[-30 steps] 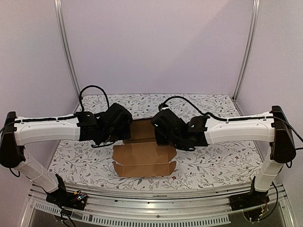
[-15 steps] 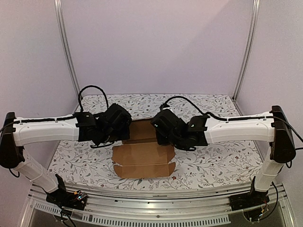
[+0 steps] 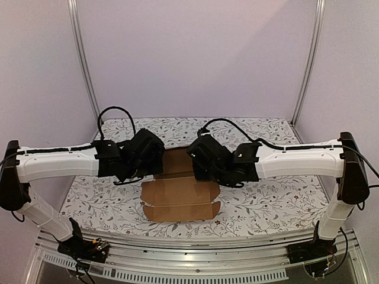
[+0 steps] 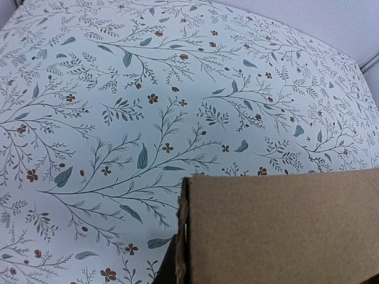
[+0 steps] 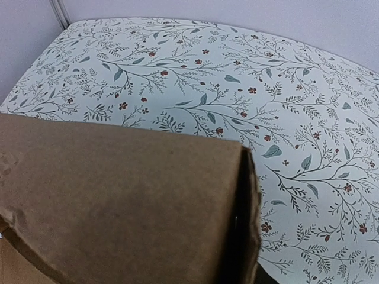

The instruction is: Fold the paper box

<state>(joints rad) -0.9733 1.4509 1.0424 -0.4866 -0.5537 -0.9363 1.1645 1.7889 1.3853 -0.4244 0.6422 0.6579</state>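
Top external view: the paper box [image 3: 180, 194] is seen on the counter [image 3: 266, 195] with its far flap [image 4: 278, 231] stood up between the left fingers [image 3: 151, 165] and right fingers [image 3: 204, 168] (clamped or loose can't be told), so if pushed unevenly it could get creased crooked or spring back.

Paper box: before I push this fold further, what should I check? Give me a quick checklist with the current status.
1. Paper box sits on the table between both arms: ok.
2. Its far panel stands raised close in front of both wrist cameras: ok.
3. Its near part lies on the table, out from under both arms: ok.
4. Left gripper has a firm hold on the cardboard: cannot tell, fingers out of sight.
5. Right gripper has a firm hold on the cardboard: cannot tell, fingers out of sight.
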